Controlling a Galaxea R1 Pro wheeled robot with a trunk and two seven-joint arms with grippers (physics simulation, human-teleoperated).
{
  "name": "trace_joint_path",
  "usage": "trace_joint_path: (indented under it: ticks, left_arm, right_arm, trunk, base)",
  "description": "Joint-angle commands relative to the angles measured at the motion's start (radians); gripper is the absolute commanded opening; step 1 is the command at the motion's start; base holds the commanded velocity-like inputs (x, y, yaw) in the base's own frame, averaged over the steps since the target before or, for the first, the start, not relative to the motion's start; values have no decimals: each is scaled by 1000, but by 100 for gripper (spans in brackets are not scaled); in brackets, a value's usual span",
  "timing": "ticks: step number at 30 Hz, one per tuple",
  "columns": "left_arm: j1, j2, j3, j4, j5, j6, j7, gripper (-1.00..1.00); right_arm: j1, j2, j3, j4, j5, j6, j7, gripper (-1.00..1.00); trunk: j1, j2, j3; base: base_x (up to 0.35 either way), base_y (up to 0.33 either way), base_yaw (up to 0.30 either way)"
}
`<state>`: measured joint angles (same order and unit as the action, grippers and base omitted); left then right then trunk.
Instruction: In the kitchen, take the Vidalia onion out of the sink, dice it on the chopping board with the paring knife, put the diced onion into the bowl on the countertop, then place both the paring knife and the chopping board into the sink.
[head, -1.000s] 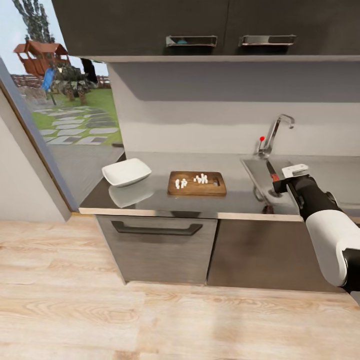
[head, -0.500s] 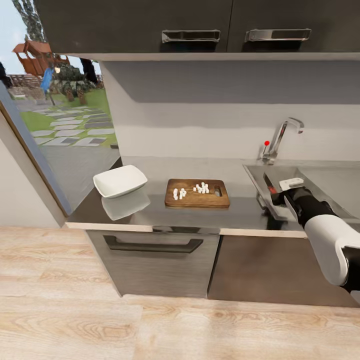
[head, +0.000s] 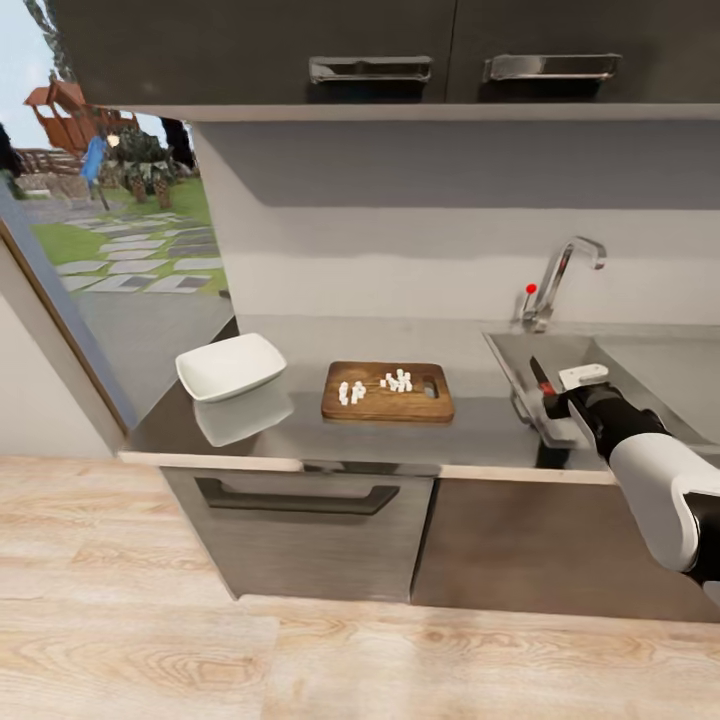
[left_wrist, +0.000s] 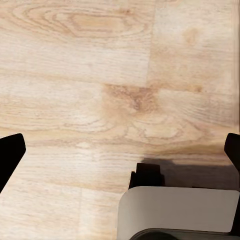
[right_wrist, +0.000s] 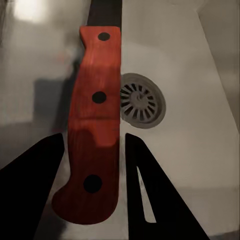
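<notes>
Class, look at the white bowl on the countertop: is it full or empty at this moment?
Empty. The head view shows the bowl with a bare white inside, while the diced onion lies on the chopping board beside it.

The right gripper (head: 549, 397) has dropped lower over the sink (head: 640, 352), carrying the knife (head: 540, 378) down with it (the head camera has shifted too, so the counter sits differently in view).

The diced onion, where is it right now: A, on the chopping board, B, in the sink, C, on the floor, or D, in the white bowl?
A. The whitish bits of diced onion lie on the chopping board on the countertop, while the bowl beside it looks empty.
</notes>
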<state>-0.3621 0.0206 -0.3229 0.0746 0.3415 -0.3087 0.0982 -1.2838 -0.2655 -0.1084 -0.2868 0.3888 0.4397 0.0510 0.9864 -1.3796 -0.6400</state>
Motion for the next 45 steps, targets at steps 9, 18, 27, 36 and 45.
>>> trace_joint_path:
  ticks: [9, 18, 27, 36, 45]
  left_arm:
    - [-1, 1, -8, 4, 5, -6, 2, 100]
    - [-1, 0, -8, 4, 5, -6, -2, 100]
    - [-1, 0, -8, 5, 5, -6, -3, 100]
    - [-1, -1, -8, 5, 5, -6, -4, 100]
    - [-1, -8, -9, 4, 4, -10, -6, 100]
  right_arm:
    - [0, 2, -7, 23, 10, 4, 6, -100]
    - [0, 5, -7, 88, 10, 2, 7, -100]
    - [0, 2, -8, 93, 10, 2, 7, 100]
    - [0, 3, -88, 3, 9, -37, 14, 100]
    - [0, 3, -196, -350, 13, 214, 179, 100]
  trunk:
    - [0, 0, -1]
    - [0, 0, -1]
    - [0, 0, -1]
    - [0, 0, -1]
    - [0, 0, -1]
  base:
    - [159, -155, 0]
    - [7, -6, 0]
    - [0, 0, 0]
    - [0, 0, 0]
    - [0, 0, 0]
